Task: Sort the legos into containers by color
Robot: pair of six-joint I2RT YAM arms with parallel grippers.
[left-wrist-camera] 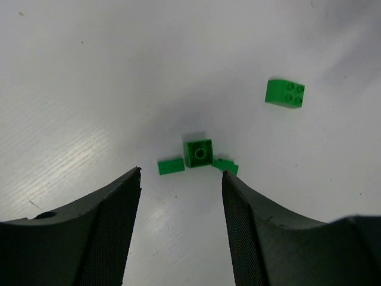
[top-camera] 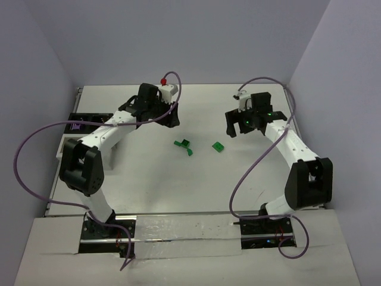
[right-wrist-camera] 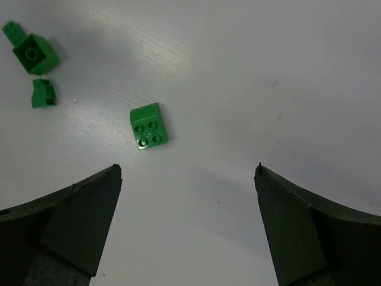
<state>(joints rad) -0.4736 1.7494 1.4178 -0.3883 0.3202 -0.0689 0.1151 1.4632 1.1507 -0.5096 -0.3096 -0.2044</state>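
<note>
Three green legos lie bunched mid-table: a square brick (left-wrist-camera: pixel 198 153), a flat piece (left-wrist-camera: pixel 171 165) and a third piece (left-wrist-camera: pixel 226 165); in the top view the bunch (top-camera: pixel 183 145) sits just ahead of my left gripper (top-camera: pixel 171 121). A single green brick (top-camera: pixel 218 146) (left-wrist-camera: pixel 284 93) (right-wrist-camera: pixel 149 126) lies to their right. The left gripper (left-wrist-camera: pixel 181 173) is open just short of the bunch, and nothing is between its fingers. My right gripper (top-camera: pixel 236 128) (right-wrist-camera: pixel 188 168) hangs wide open and empty, the single brick ahead and to its left.
A black tray (top-camera: pixel 77 124) with something purple in it sits at the table's left edge. Part of a white box (top-camera: pixel 114 149) shows under the left arm. A small red part (top-camera: pixel 162 80) is fixed on the left wrist. Purple cables loop beside both arms.
</note>
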